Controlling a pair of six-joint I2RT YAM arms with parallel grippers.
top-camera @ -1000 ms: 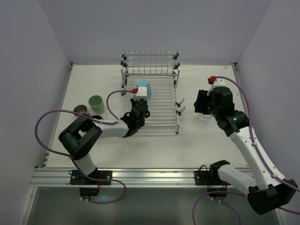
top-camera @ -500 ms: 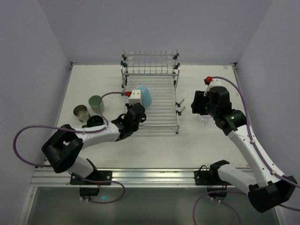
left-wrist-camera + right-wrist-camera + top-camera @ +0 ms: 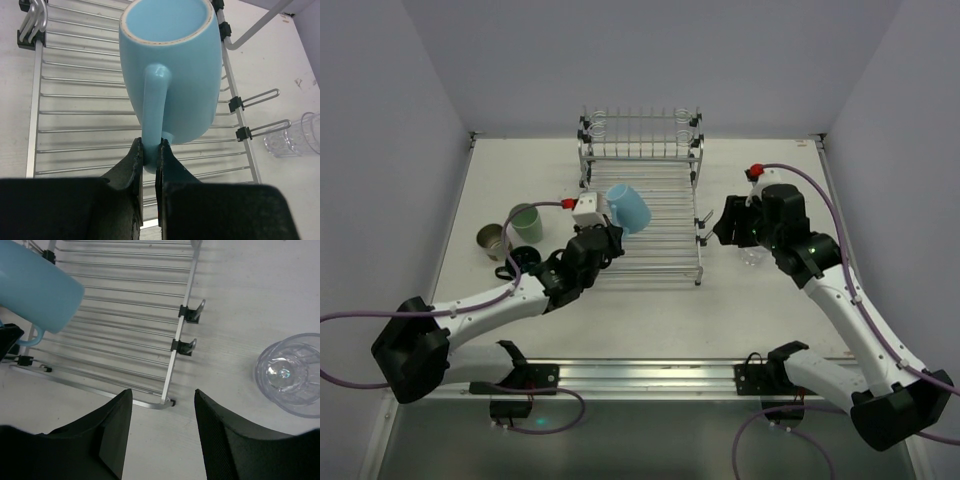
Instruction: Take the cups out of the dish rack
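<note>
My left gripper (image 3: 149,150) is shut on the handle of the light blue cup (image 3: 175,75) and holds it tilted above the chrome wire dish rack (image 3: 75,100). In the top view the cup (image 3: 628,207) hangs over the rack's (image 3: 665,235) left part, with the left gripper (image 3: 603,232) just near of it. My right gripper (image 3: 162,405) is open and empty above the table just right of the rack; it also shows in the top view (image 3: 728,222). A clear tumbler (image 3: 292,372) stands on the table right of the rack.
A pale green cup (image 3: 525,222), a metallic cup (image 3: 492,240) and a dark mug (image 3: 525,258), partly behind my left arm, stand on the table left of the rack. The rack's raised back rail (image 3: 640,135) is at the far side.
My left arm has raised the blue cup, which now tilts above the rack. My right gripper has shifted left, from over the tumbler toward the rack's edge.
</note>
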